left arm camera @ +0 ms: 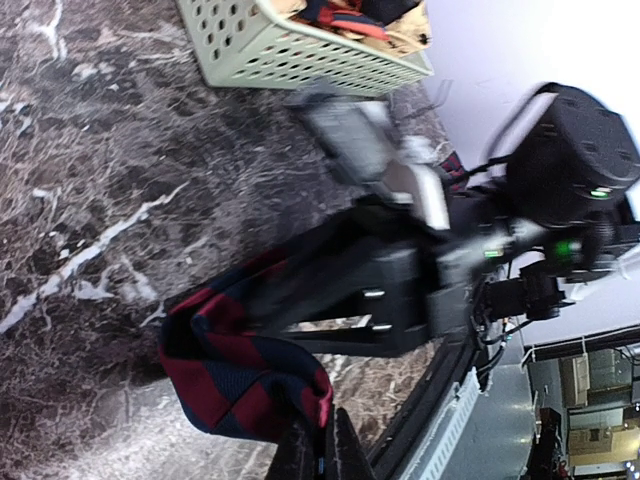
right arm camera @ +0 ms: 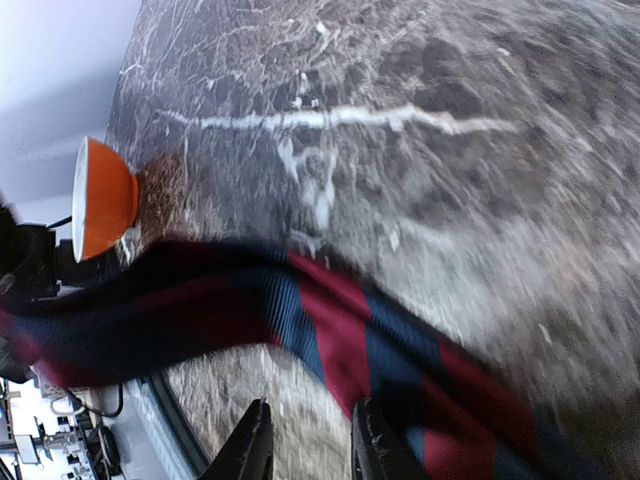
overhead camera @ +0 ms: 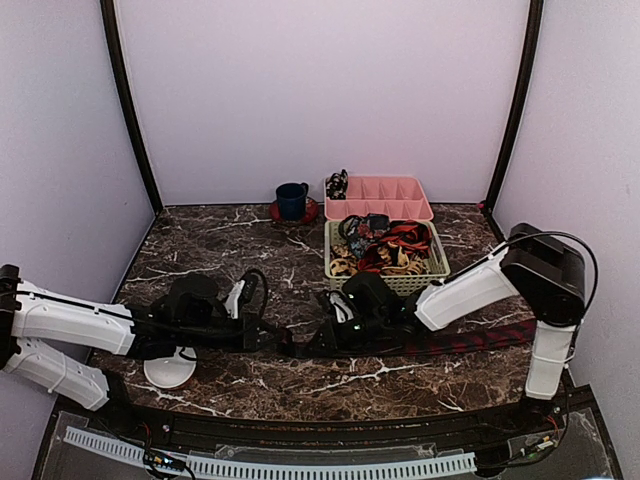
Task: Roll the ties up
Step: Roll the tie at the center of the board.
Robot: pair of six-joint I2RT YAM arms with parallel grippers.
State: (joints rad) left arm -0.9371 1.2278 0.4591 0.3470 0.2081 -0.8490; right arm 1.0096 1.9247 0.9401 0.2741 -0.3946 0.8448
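Starting the roll: the striped tie [overhead camera: 470, 340] lies stretched just in front of the basket [overhead camera: 420, 283], one end folded over. On that fold the left gripper [left arm camera: 322, 440] is clamped. The right gripper [right arm camera: 305, 435] has its jaws parted and empty above the fabric. Next, likely: wind the fold onward, kept tight.

The tie [right arm camera: 340, 330] is navy blue with broad red diagonal stripes. The table [overhead camera: 230, 240] has a dark brown marble pattern with white veining. The basket [left arm camera: 290, 55] is pale green with perforated walls. The tray [overhead camera: 385, 190] is pink. The cup [overhead camera: 292, 200] is dark blue and the saucer [overhead camera: 277, 214] red. The bowl [right arm camera: 100, 200] is orange.
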